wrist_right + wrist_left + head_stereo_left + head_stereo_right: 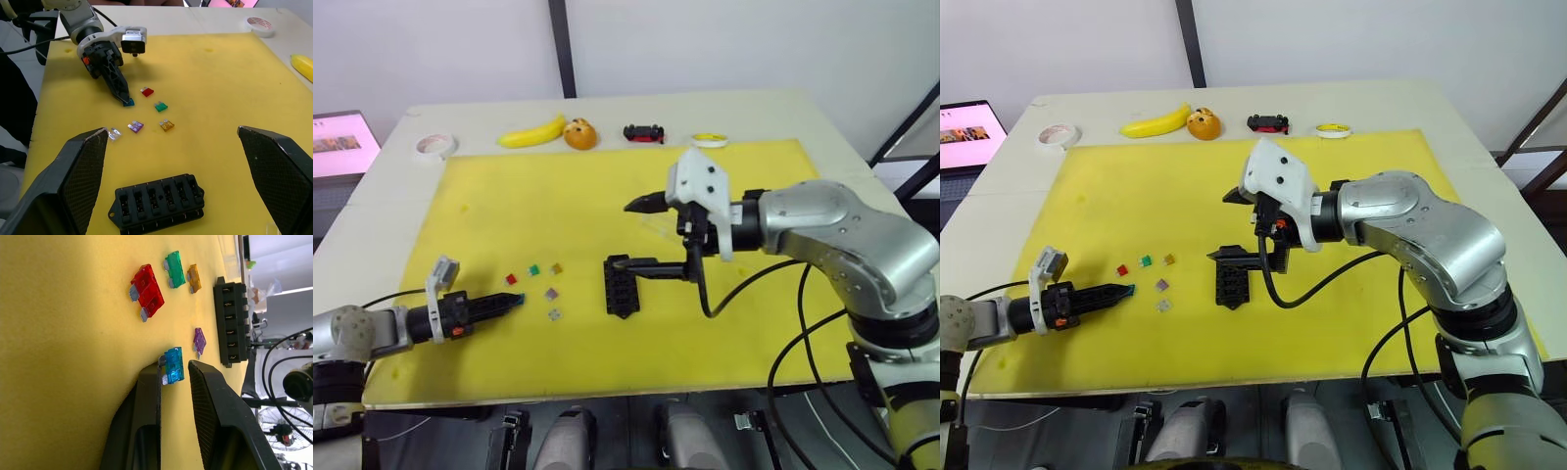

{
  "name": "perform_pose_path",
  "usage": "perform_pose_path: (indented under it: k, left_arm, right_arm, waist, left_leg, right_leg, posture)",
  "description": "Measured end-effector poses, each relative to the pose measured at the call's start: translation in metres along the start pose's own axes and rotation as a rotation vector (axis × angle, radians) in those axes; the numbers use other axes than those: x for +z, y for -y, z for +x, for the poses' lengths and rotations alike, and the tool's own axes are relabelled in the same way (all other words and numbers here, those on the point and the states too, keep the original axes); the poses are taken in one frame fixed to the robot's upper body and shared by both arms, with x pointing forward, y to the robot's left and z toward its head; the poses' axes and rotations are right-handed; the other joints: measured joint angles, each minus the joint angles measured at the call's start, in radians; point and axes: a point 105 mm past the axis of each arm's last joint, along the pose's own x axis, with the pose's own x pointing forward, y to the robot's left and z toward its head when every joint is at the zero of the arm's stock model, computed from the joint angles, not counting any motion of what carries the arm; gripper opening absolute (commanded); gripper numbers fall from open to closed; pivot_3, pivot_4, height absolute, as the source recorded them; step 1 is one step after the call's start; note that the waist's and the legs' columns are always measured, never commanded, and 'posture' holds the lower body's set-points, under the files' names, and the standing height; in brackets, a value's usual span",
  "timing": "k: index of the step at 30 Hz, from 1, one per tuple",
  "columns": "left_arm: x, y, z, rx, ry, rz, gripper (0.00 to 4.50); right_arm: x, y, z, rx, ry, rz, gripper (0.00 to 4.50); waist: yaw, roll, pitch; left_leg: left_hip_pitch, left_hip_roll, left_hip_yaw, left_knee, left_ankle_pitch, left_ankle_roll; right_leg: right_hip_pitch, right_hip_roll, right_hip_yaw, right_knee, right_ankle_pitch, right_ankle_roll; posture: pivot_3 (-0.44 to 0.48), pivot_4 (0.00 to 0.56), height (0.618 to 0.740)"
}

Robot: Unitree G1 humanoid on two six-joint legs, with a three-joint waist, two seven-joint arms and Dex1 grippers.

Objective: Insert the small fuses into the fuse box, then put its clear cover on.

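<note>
The clear cover can just be made out. The left gripper (173, 377) loosely brackets the blue fuse (173, 365); the right gripper (171, 142) hovers spread wide above the fuse box (159, 199).

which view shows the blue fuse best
The left wrist view: the blue fuse sits large between the left gripper's open fingers on the yellow mat. The right wrist view shows it small at that gripper's tip; the eye views show a tiny speck.
</note>
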Motion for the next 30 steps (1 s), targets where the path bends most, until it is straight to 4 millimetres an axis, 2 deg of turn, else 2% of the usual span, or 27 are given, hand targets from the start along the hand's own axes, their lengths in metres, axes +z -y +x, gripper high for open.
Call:
perform_pose_path:
  k: [6,9,10,20,23,28,30]
  left_arm:
    - [0.000,0.000,-0.001,0.000,0.008,-0.010,0.93]
    - [0.000,0.001,-0.001,-0.002,0.008,-0.009,0.11]
    - [0.001,0.002,-0.001,-0.007,0.007,-0.005,0.05]
    - [0.001,0.005,-0.002,-0.012,0.031,0.011,0.05]
    - [0.007,0.017,0.001,-0.049,0.092,0.038,0.05]
    - [0.031,0.067,0.014,-0.209,0.257,0.189,0.05]
    - [0.041,0.088,0.020,-0.277,0.336,0.236,0.05]
  right_arm:
    - [0.000,0.000,0.000,0.002,0.000,0.000,4.50]
    - [0.000,0.000,0.000,0.004,0.001,0.000,4.50]
    - [0.000,0.000,0.000,0.004,0.001,-0.001,4.50]
    - [0.000,0.000,0.000,0.006,0.001,0.000,4.50]
    - [0.000,-0.001,0.001,0.008,0.006,0.003,4.50]
    - [0.005,-0.006,0.004,0.039,0.066,0.069,4.50]
    - [0.011,-0.003,0.004,0.030,0.155,0.172,4.50]
  waist:
    - [-0.001,0.000,0.000]
    - [-0.001,0.000,0.000]
    - [0.000,0.000,0.000]
    - [-0.001,0.000,0.000]
    - [0.004,-0.001,0.001]
    - [0.023,-0.005,0.001]
    - [0.031,-0.006,0.001]
  left_leg:
    - [0.000,0.000,0.000,0.000,0.000,0.000]
    - [0.000,0.000,0.000,0.000,0.000,0.000]
    - [0.000,0.000,0.000,0.000,0.000,0.000]
    - [0.000,0.000,0.000,-0.001,0.000,0.000]
    - [-0.002,0.000,0.000,0.000,0.000,0.000]
    - [-0.002,0.000,0.000,0.002,0.000,0.000]
    - [-0.003,0.000,0.000,0.002,0.000,0.000]
  right_leg:
    - [0.000,0.000,0.000,0.000,0.000,0.000]
    - [0.000,0.000,0.000,0.000,0.000,0.000]
    - [0.000,0.000,0.000,0.000,0.000,0.000]
    - [-0.001,0.000,0.001,0.000,0.000,0.000]
    - [-0.001,0.000,0.001,0.000,0.000,0.000]
    - [0.000,-0.001,0.000,0.000,0.001,0.001]
    - [0.000,-0.001,0.000,0.000,0.001,0.001]
  posture:
    - [0.000,0.150,0.740]
    - [0.000,0.150,0.740]
    - [0.000,0.150,0.740]
    - [0.000,0.150,0.740]
    - [0.000,0.150,0.740]
    - [0.000,0.150,0.740]
    - [0.000,0.150,0.740]
